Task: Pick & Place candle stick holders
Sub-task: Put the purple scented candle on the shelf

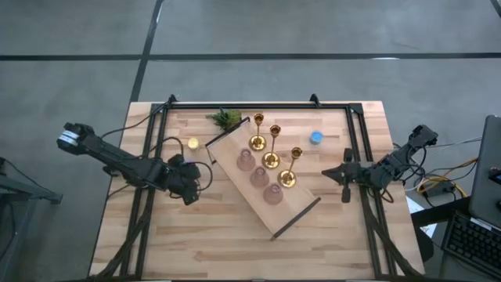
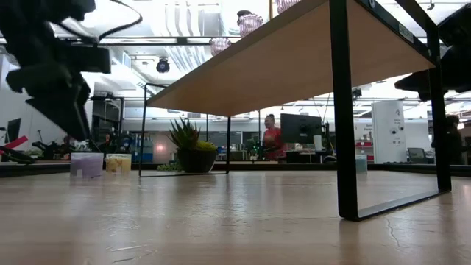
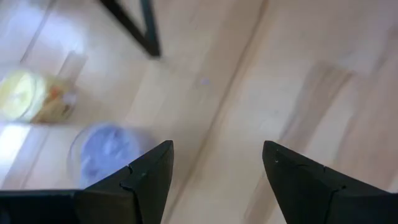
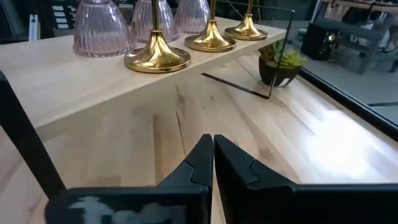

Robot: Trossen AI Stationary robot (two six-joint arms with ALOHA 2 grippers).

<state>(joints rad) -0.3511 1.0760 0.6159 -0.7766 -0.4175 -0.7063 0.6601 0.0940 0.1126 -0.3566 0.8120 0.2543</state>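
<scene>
Wooden table [image 1: 196,235]: candle stick holders [image 1: 270,160] on shelf; left gripper [image 1: 190,190] fingers apart, right gripper [image 1: 345,182] fingers together.

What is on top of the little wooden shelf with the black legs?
On the raised light-wood shelf stand three shiny gold metal candlesticks in one row and three squat pinkish ribbed glass cups in another. The table beneath the board is hidden from above.

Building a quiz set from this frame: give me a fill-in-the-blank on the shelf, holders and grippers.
1. On the raised shelf stand ___ gold candlesticks.
2. Beside them stand three pink glass ___.
3. The right gripper, off the shelf's end on the side of the gold candlesticks, is ___.
4. The left gripper, over the table near the purple disc, is ___.

Missing words: three; cups; shut; open
</scene>
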